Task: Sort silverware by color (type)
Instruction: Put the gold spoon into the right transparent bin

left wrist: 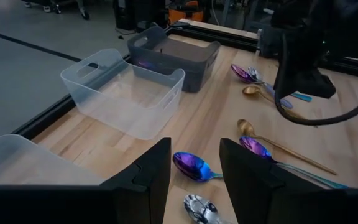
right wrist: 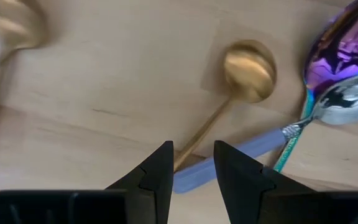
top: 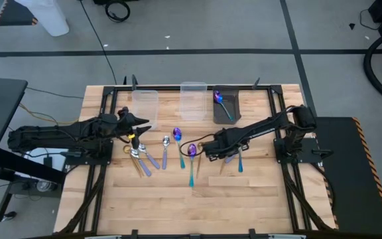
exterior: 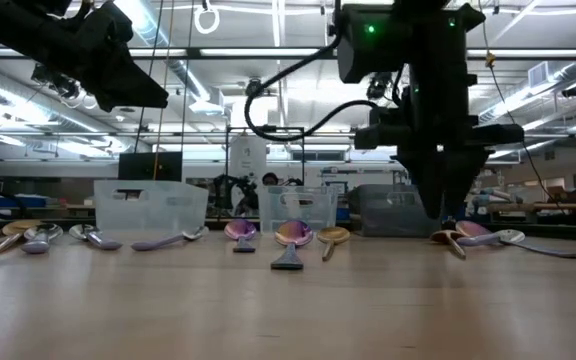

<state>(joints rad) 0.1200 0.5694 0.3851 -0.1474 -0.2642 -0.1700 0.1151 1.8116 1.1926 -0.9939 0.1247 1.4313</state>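
Several slim spoons lie flat on the wooden table (top: 178, 199): silver and gold ones (top: 136, 154) at the left, purple-blue ones with teal handles (top: 191, 154) in the middle, and a mixed cluster (top: 231, 159) at the right. One purple spoon (top: 220, 99) lies in the dark bin (top: 234, 116). My right gripper (right wrist: 191, 165) is open and low over the right cluster, its fingers on either side of a gold spoon's handle (right wrist: 204, 134); I see no touch. My left gripper (left wrist: 194, 168) is open and raised above the table near the left clear bin (top: 144, 103).
Two clear bins (top: 193, 99) and the dark bin stand in a row at the table's far edge. A purple spoon (right wrist: 340, 50) and a silver spoon with a lavender handle (right wrist: 347, 99) lie close beside the gold one. The near half of the table is bare wood.
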